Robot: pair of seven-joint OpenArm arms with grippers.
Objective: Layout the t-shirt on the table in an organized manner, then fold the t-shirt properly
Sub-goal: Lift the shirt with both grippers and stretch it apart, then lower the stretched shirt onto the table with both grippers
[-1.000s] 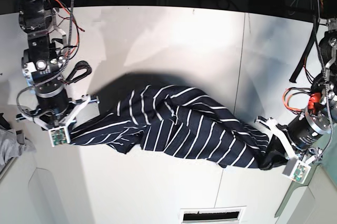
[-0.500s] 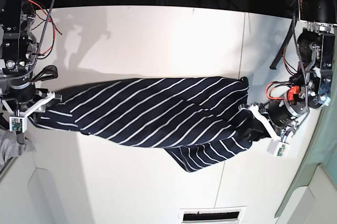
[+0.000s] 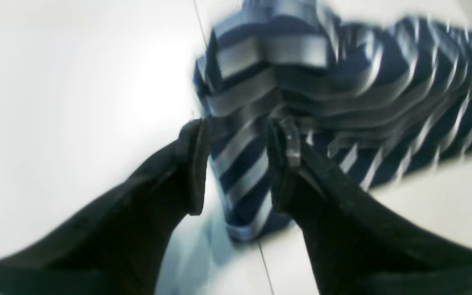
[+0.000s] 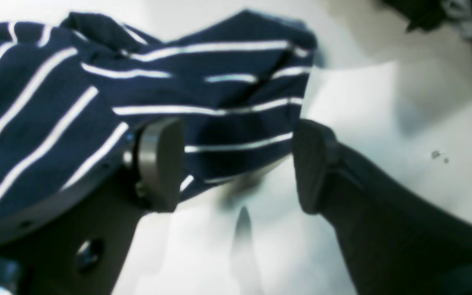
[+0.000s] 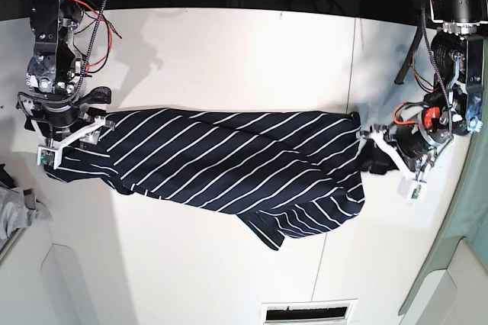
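The dark navy t-shirt (image 5: 229, 161) with thin white stripes lies stretched left to right across the white table (image 5: 229, 58), with a folded flap hanging toward the near edge. My right gripper (image 5: 72, 146) is at the shirt's left end. In the right wrist view it (image 4: 236, 164) is open, jaws wide, with the shirt's edge (image 4: 219, 119) lying on the table between them. My left gripper (image 5: 379, 159) is at the shirt's right end. In the blurred left wrist view it (image 3: 238, 164) stands open with striped cloth (image 3: 244, 172) between its jaws.
A plain grey cloth (image 5: 15, 207) lies at the table's left edge. The table's dark seam line (image 5: 354, 73) runs front to back beside the left gripper. A vent slot (image 5: 305, 311) sits at the near edge. Cables hang by both arms.
Both arms pulled apart and stretched the bunched shirt out flat, then shifted slightly toward the far side. The shirt has settled on the table and both grippers now stand open around its ends.
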